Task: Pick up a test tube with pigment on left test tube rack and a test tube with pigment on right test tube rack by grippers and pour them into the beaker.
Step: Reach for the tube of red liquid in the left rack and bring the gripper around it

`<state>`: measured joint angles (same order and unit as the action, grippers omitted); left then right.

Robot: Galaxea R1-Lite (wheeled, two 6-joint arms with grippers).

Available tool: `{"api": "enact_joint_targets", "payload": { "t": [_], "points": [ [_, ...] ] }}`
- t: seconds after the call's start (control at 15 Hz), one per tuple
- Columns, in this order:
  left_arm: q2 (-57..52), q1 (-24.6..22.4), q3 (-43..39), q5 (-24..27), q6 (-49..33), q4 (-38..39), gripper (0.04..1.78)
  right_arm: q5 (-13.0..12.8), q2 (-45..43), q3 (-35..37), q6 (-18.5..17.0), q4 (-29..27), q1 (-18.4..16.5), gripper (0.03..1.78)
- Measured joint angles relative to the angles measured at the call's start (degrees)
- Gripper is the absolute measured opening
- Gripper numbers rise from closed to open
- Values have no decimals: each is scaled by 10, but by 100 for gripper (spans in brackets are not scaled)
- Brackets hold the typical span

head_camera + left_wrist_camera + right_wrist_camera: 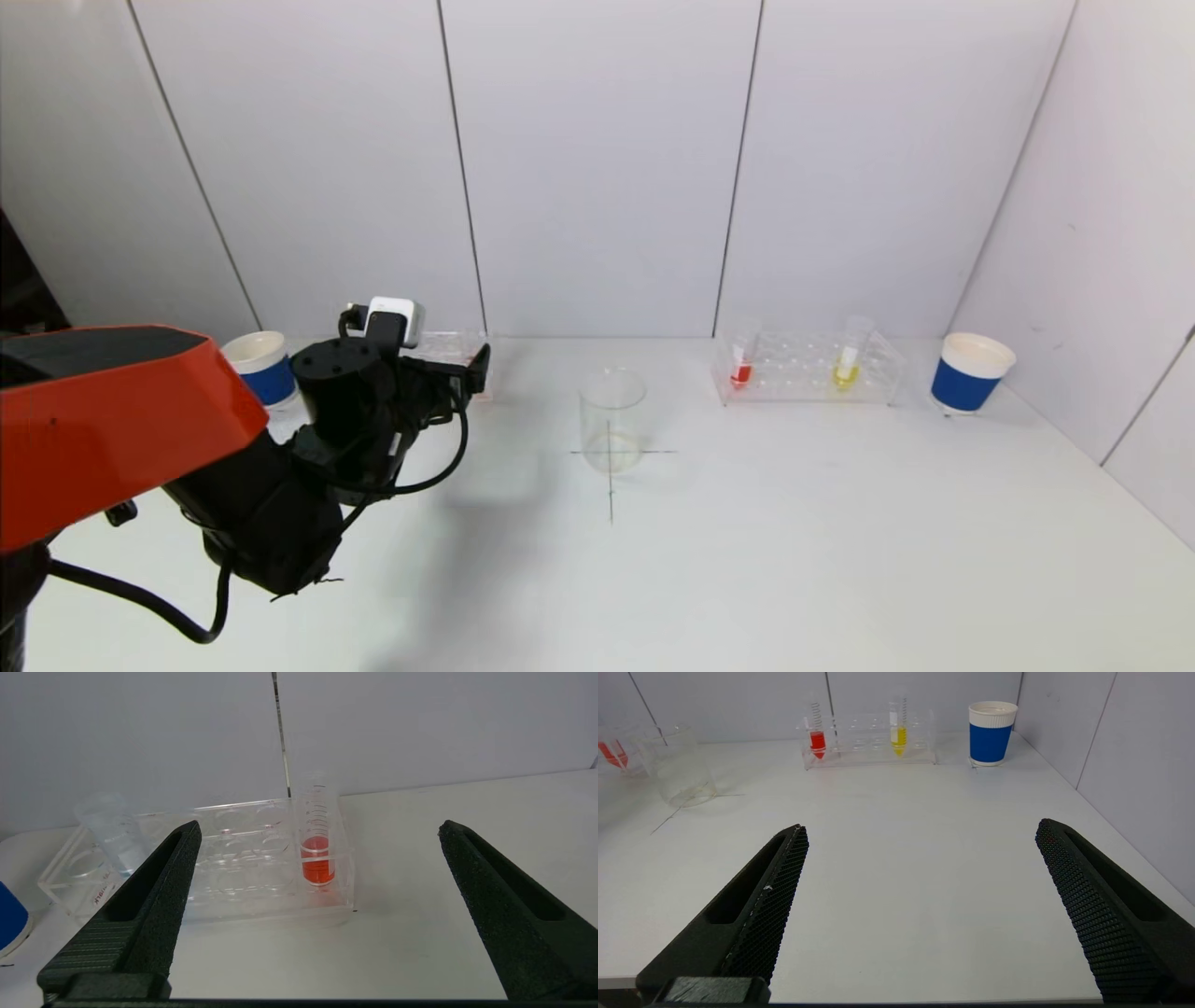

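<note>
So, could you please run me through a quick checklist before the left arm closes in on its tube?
1. Left gripper open wide: ok.
2. Red-pigment tube upright in the left test tube rack: ok.
3. Tube between the fingers: not ok; the gripper is short of the rack.
4. Beaker upright on its cross mark, nothing beside it: ok.
5. Right gripper open, well back from the right test tube rack with its red tube and yellow tube: ok.
6. Whether the clear tube in the left rack holds pigment: cannot tell.
</note>
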<state>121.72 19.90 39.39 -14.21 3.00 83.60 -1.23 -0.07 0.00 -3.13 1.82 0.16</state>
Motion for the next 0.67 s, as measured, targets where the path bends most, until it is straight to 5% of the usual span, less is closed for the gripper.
{"api": "enact_joint_targets", "payload": {
  "t": [0.67],
  "points": [
    [82,-15,90,-1,0,-6,177,0,0,0,0,0,0,177]
  ]
}}
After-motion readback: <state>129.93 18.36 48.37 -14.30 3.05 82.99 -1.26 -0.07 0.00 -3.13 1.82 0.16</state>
